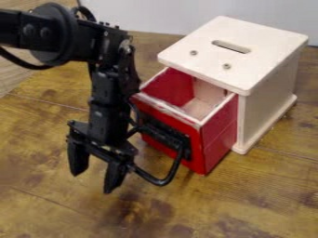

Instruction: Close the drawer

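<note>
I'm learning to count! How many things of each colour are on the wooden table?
Red: 1, the bright red box drawer with black loop handle
Cream-white: 1, the cream-white cube cabinet with slotted top
Black: 1, the black robot arm's end effector
Total: 3

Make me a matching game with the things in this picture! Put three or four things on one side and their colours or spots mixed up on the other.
Things:
1. drawer
2. cabinet
3. handle
4. gripper

Matches:
A. cream-white, slot on top
B. black loop on the drawer's front
C. red, pulled out
D. fingers pointing down, left of the drawer

Pairs: 1-C, 2-A, 3-B, 4-D
</note>
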Available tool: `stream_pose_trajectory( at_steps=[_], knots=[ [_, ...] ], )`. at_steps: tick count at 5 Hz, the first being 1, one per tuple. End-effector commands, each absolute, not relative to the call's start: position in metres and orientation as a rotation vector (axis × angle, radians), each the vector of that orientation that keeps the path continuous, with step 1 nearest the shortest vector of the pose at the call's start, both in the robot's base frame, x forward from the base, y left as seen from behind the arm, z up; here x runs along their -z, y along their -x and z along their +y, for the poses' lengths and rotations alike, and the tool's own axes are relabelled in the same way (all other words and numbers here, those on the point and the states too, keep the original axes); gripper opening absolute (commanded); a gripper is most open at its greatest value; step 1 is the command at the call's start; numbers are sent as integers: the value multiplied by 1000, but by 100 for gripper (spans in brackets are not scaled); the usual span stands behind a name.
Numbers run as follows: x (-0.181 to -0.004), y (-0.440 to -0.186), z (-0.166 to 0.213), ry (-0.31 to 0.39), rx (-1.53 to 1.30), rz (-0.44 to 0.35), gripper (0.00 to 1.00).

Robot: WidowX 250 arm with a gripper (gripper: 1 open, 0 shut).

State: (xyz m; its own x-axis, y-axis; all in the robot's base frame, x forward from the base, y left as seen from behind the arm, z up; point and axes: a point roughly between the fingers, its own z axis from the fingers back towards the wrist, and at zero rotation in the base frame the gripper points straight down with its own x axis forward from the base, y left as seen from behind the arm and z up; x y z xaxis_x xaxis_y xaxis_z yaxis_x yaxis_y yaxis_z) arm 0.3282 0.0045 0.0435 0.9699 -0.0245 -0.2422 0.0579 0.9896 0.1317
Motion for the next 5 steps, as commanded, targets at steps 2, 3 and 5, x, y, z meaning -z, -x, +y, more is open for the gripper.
stream_pose_trajectory(
  at_steps=[2, 3, 5],
  knots=[
    [-72, -382, 1, -136, -28, 10, 100],
    [-71, -380, 3, -138, -34, 7, 100],
    [-68, -375, 7, -145, -47, -1, 100]
  ],
)
